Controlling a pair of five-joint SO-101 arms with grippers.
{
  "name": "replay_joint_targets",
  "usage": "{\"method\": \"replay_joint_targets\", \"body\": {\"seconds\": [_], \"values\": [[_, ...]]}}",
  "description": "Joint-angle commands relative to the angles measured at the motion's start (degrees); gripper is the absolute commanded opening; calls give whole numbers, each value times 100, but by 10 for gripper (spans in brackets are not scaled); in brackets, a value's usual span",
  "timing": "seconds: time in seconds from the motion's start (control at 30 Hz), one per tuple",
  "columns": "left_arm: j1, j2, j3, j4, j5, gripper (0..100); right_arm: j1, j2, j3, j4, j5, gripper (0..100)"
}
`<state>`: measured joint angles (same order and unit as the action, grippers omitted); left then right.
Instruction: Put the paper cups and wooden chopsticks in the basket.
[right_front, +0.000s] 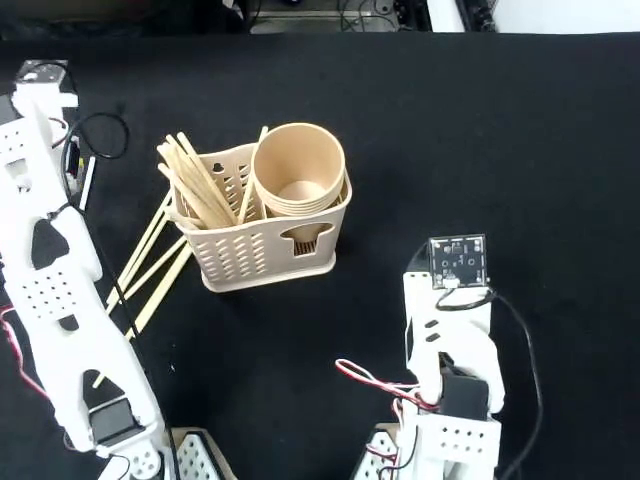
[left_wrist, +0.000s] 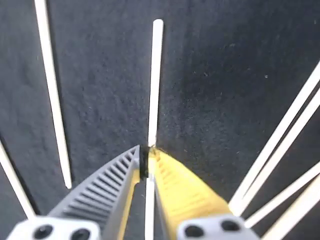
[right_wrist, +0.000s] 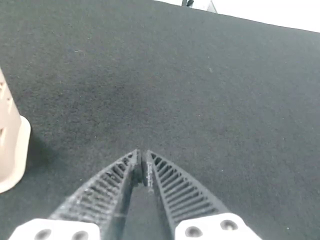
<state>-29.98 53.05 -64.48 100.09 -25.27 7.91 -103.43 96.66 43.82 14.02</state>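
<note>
no legible text, no labels, no numbers, no signs on anything in view

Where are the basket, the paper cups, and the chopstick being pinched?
basket (right_front: 250, 255), high view, front wall.
paper cups (right_front: 300, 190), high view, inside of the top cup.
chopstick (left_wrist: 155, 75), left wrist view, middle of its free shaft.

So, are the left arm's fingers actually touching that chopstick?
Touching. In the left wrist view the fingers pinch the chopstick between their tips.
</note>
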Motion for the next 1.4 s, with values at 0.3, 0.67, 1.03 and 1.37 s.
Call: {"method": "replay_joint_targets", "body": {"seconds": [0.3,0.67,1.03,1.37], "values": [[-295,1380,-224,-1204,-255,155,-26,-374,-22,-62,9,21],[-251,1442,-884,-404,-220,29,-26,-374,-22,-62,9,21],[66,-870,-1376,132,2347,28,-26,-374,-22,-70,9,21],[567,-4677,2237,-123,2971,29,-44,-374,-22,-62,9,21]]}}
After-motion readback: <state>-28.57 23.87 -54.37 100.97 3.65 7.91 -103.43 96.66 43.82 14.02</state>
